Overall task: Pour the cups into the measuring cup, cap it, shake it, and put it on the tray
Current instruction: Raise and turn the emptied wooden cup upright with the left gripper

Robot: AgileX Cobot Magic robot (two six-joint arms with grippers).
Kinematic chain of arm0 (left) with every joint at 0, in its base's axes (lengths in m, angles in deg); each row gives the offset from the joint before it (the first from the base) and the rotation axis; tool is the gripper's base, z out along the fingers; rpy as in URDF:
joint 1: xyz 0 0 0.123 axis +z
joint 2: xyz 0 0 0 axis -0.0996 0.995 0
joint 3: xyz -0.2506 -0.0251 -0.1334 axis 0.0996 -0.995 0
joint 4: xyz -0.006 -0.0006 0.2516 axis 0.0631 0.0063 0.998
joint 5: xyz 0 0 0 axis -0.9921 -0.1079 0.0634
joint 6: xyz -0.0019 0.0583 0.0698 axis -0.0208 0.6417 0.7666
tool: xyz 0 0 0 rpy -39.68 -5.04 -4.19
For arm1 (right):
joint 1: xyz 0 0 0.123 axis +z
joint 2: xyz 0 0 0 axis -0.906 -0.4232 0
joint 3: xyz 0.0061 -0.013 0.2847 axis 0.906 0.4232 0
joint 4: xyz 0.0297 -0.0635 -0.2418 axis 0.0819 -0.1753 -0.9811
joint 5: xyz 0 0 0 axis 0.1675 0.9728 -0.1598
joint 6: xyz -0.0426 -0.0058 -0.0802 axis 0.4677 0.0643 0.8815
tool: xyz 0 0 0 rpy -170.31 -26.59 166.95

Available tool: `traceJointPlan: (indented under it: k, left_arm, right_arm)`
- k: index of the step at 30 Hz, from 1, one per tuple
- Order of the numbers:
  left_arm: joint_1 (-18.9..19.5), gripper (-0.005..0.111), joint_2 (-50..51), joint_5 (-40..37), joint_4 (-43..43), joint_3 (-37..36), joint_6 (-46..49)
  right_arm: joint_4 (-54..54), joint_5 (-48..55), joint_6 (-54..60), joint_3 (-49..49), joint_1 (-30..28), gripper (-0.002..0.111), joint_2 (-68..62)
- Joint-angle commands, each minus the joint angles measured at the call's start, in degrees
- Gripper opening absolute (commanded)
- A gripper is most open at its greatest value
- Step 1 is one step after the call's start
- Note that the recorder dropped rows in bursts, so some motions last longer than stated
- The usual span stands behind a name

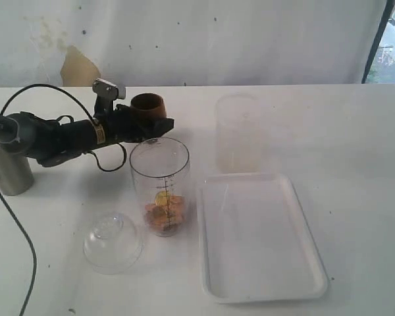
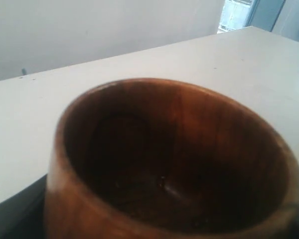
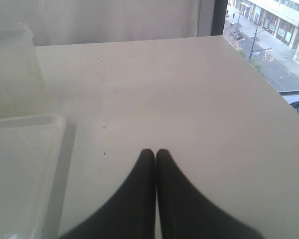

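The left gripper (image 1: pixel 155 124) grips the wooden cup (image 1: pixel 148 104) around its lower body, upright in the air just behind the measuring cup (image 1: pixel 160 185), near the tabletop's (image 1: pixel 329 131) far edge. The cup is rounded and glossy reddish-brown, darker inside. The right gripper (image 3: pixel 155 154) is clamped closed beside the tray (image 3: pixel 20 164).

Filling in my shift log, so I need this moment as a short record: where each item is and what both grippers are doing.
left gripper: shut on wooden cup, which looks empty
right gripper: shut, holding nothing
measuring cup: uncapped, orange and yellow pieces at bottom
cap: on table beside measuring cup
steel tumbler: standing on table
tray: bare, beside measuring cup
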Motion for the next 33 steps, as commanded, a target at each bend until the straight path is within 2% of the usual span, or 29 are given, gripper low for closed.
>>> traceJointPlan:
  k: [1,11,13,14,15,16,17,18,19,21,22,33]
  left_arm:
    - [0.1,0.0,-0.6,2.7,-0.8,0.2,0.0]
    - [0.1,0.0,0.1,2.1,4.0,0.2,-1.6]
    - [0.0,0.005,0.1,1.2,3.6,0.2,-1.6]
    - [0.0,0.01,0.1,0.5,3.6,0.2,-1.6]
    - [-0.2,0.023,0.1,-0.2,3.6,0.2,-1.4]
    - [-0.3,0.029,0.1,-0.5,3.6,0.2,-1.4]
    - [-0.4,0.046,0.1,-0.8,3.6,0.2,-1.4]
    - [-0.4,0.053,0.1,-0.5,3.6,0.2,-1.4]
    - [-0.4,0.068,0.1,-0.6,3.3,0.2,-0.7]
    - [-0.4,0.083,0.1,-0.6,2.9,0.2,-0.1]
    - [-0.4,0.086,0.1,-0.6,2.6,0.2,-0.1]
    - [-0.4,0.088,-1.3,-0.7,2.0,0.2,0.3]
  right_arm:
    - [0.1,-0.4,-0.1,-0.1,0.0,0.0,0.0]
    - [0.1,-0.4,-0.1,-0.1,0.0,0.0,0.0]
    - [0.1,-0.4,-0.1,-0.1,0.0,0.0,0.0]
    - [0.1,-0.4,-0.1,-0.1,0.0,0.0,0.0]
    - [0.1,-0.4,-0.1,-0.1,0.0,0.0,0.0]
    - [0.1,-0.4,-0.1,-0.1,0.0,0.0,0.0]
    - [0.0,-0.4,-0.1,-0.1,0.0,0.0,0.0]
    - [0.0,-0.4,-0.1,-0.1,0.0,0.0,0.0]
    - [0.0,-0.4,-0.1,-0.1,0.0,0.0,0.0]
    - [0.0,-0.4,-0.1,-0.1,0.0,0.0,0.0]
    - [0.0,-0.4,-0.1,-0.1,0.0,0.0,0.0]
    - [0.0,-0.4,-0.1,-0.1,0.0,0.0,0.0]
